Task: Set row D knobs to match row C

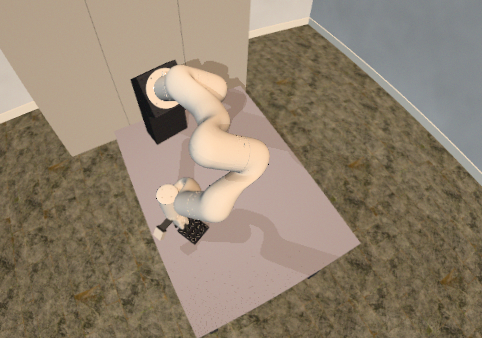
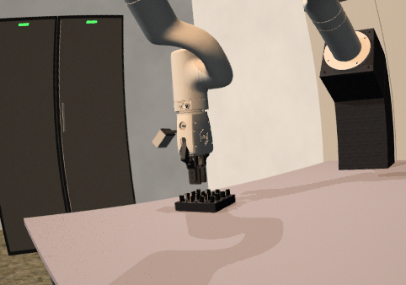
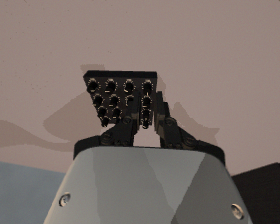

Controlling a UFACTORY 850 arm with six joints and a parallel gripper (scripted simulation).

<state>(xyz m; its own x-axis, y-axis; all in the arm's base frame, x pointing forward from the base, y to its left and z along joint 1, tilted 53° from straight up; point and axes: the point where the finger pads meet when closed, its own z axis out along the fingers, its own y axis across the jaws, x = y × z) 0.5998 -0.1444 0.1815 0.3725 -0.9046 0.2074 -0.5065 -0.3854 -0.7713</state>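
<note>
The black knob box (image 2: 205,201) stands on its feet on the pinkish table, near the left edge; it also shows in the top view (image 1: 194,230), partly under the arm. In the wrist view the knob box (image 3: 123,97) lies just beyond the fingers, with its nearest row partly hidden behind them. The knob lines and marks are too small to read. My gripper (image 2: 197,181) points straight down and hovers a little above the knobs at the box's far-left part, touching none. Its fingers stand a narrow gap apart with nothing between them.
The arm's black pedestal (image 2: 362,106) (image 1: 159,103) stands at the table's far end. A dark double-door cabinet (image 2: 63,119) stands beyond the table's left edge. The table edge runs close to the box's left side.
</note>
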